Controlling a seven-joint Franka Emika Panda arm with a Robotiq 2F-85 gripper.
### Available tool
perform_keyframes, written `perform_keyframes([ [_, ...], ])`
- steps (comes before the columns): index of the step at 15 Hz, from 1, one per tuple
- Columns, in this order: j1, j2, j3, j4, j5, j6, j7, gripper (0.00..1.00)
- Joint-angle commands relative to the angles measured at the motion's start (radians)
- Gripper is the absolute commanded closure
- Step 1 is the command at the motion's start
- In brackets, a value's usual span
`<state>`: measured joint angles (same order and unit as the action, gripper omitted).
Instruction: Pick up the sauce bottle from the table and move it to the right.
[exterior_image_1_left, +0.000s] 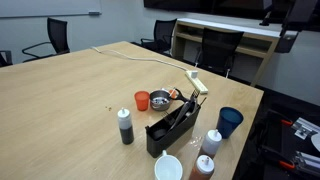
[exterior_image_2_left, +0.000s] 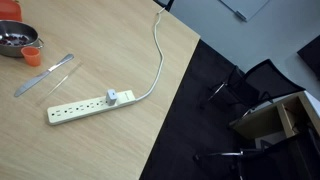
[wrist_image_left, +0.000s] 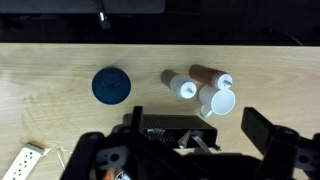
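Note:
The sauce bottle (exterior_image_1_left: 210, 141) is small and pale with a white cap. It stands near the table's (exterior_image_1_left: 70, 105) edge, between the blue cup (exterior_image_1_left: 230, 122) and the red-orange bottle (exterior_image_1_left: 203, 167). In the wrist view the sauce bottle (wrist_image_left: 180, 86) shows from above, to the right of the blue cup (wrist_image_left: 110, 85). My gripper (wrist_image_left: 180, 140) is open and empty. It hangs high near the table's edge, well apart from the bottle. The sauce bottle is out of view in the exterior view that shows the power strip.
A white cup (wrist_image_left: 221, 101) and the red-orange bottle (wrist_image_left: 208, 74) stand close beside the sauce bottle. A dark bottle (exterior_image_1_left: 126, 126), an orange cup (exterior_image_1_left: 142, 100), a bowl (exterior_image_1_left: 160, 98) and a power strip (exterior_image_2_left: 85, 105) lie further in. Chairs (exterior_image_1_left: 48, 38) ring the table.

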<state>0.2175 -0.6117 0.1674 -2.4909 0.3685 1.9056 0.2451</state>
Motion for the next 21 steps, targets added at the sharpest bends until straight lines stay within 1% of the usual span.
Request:
perform_keyframes([
  [1,-0.015,-0.001,0.012,0.002,0.007,-0.005,-0.006,0.0],
  [4,-0.012,0.042,0.023,0.006,-0.004,0.013,-0.022,0.0],
  [6,-0.006,0.093,0.034,0.008,-0.019,0.023,-0.046,0.0],
  [11,0.017,0.261,0.077,0.037,-0.049,0.087,-0.11,0.0],
  [14,0.045,0.364,0.098,0.065,-0.065,0.088,-0.145,0.0],
  [15,0.04,0.31,0.091,0.027,-0.05,0.098,-0.113,0.0],
  [17,0.051,0.357,0.097,0.045,-0.052,0.098,-0.123,0.0],
  [21,0.05,0.363,0.096,0.057,-0.055,0.097,-0.129,0.0],
])
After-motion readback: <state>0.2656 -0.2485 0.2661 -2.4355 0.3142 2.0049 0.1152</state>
